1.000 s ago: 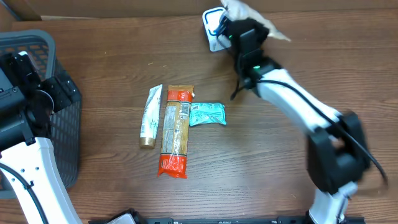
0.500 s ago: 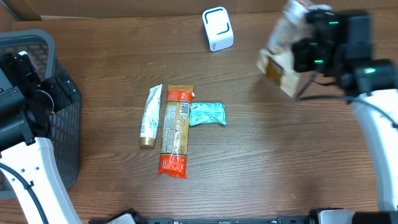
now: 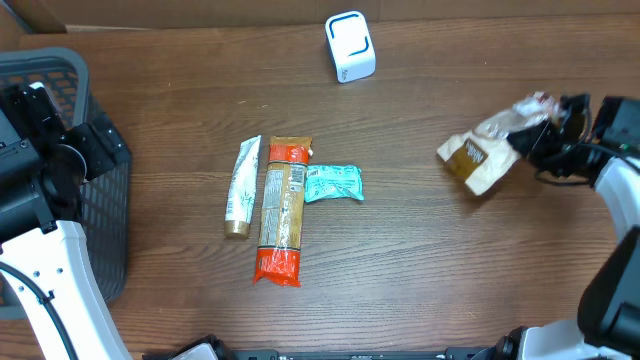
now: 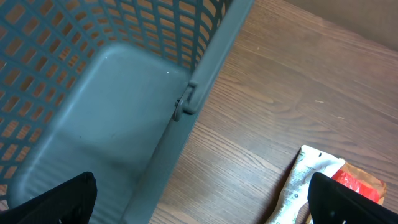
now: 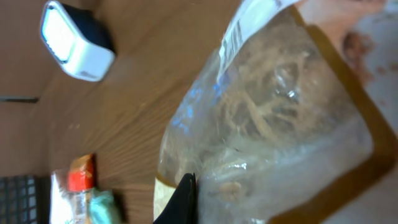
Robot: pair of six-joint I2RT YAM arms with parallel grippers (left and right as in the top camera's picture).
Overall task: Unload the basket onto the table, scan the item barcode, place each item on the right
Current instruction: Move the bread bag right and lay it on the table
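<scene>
Overhead: right gripper (image 3: 540, 143) clamped shut on the top of a clear bag (image 3: 483, 158), held low at the right side of the table (image 3: 420, 280), well apart from the white scanner (image 3: 350, 46) at the far edge. Tube (image 3: 241, 187), long packet (image 3: 281, 210) and teal packet (image 3: 333, 184) lie side by side in the middle. Basket (image 3: 50, 58) at left.

Left wrist: left gripper (image 4: 202, 202) spread wide, empty, over the basket's edge.

Right wrist: bag fills the middle and right of the frame. A white label (image 5: 235, 34) with bars shows near its top. Scanner far off, upper left.

Judgement: bag is not facing the scanner now. Whether it has been read, cannot tell. The three lying items probably remain.
</scene>
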